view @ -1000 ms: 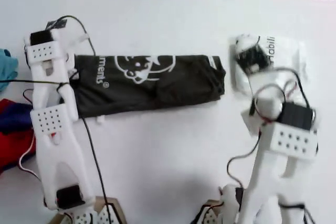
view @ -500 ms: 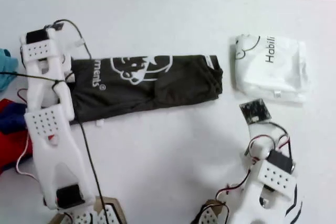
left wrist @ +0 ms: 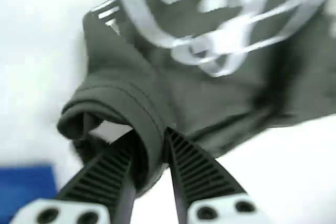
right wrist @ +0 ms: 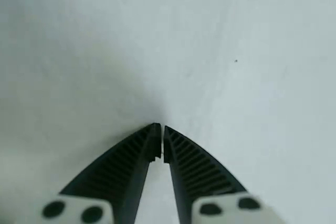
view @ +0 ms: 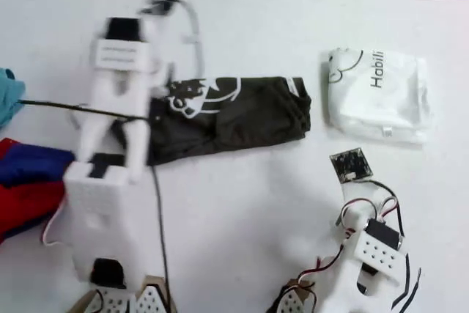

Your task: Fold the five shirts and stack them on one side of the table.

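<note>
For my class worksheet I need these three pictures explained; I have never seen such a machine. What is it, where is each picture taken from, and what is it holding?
These are two robot arms, left and right, at a table. One picture looks down from above; the other two come from cameras on the arms' wrists. The left pincer is shut on one end of a folded black shirt. The right pincer is shut, empty, over bare table. A folded white shirt lies at the right; red and blue cloth at the left edge.
</note>
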You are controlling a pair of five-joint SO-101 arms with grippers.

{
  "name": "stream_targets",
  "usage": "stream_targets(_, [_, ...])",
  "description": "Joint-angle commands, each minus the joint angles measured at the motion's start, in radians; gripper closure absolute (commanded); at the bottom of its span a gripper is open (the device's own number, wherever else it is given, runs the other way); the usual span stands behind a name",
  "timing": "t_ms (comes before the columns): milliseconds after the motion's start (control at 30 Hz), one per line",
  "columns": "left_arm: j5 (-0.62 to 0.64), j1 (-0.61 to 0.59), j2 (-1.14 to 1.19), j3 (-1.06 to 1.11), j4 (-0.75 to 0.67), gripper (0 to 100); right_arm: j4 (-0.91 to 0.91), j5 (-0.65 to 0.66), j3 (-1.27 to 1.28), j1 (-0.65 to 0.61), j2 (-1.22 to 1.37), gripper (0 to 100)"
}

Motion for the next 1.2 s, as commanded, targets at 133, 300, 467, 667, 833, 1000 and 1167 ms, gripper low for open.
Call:
stream_targets(133, [-0.003,0.267,0.009,-0.288,-0.034,98,-0.01,-0.002,-0.006,0.01,-0.021,97.8])
stream_targets(300, [-0.003,0.351,0.107,-0.412,-0.138,98,-0.01,-0.006,-0.006,0.01,-0.021,97.8])
stream_targets(467, [-0.003,0.416,0.212,-0.493,-0.161,98,-0.015,-0.058,-0.006,0.01,-0.021,97.8])
stream_targets(667, [-0.009,0.439,0.318,-0.61,-0.227,98,-0.015,-0.058,-0.006,0.01,-0.021,97.8])
stream_targets(833, [-0.009,0.443,0.382,-0.631,-0.275,98,-0.015,-0.063,-0.006,0.01,-0.021,97.8])
stream_targets(1000, [-0.011,0.443,0.39,-0.633,-0.272,97,-0.015,-0.063,-0.006,0.01,-0.021,97.8])
stream_targets(1167, [-0.011,0.442,0.39,-0.633,-0.256,85,-0.015,-0.063,-0.006,0.01,-0.021,97.8])
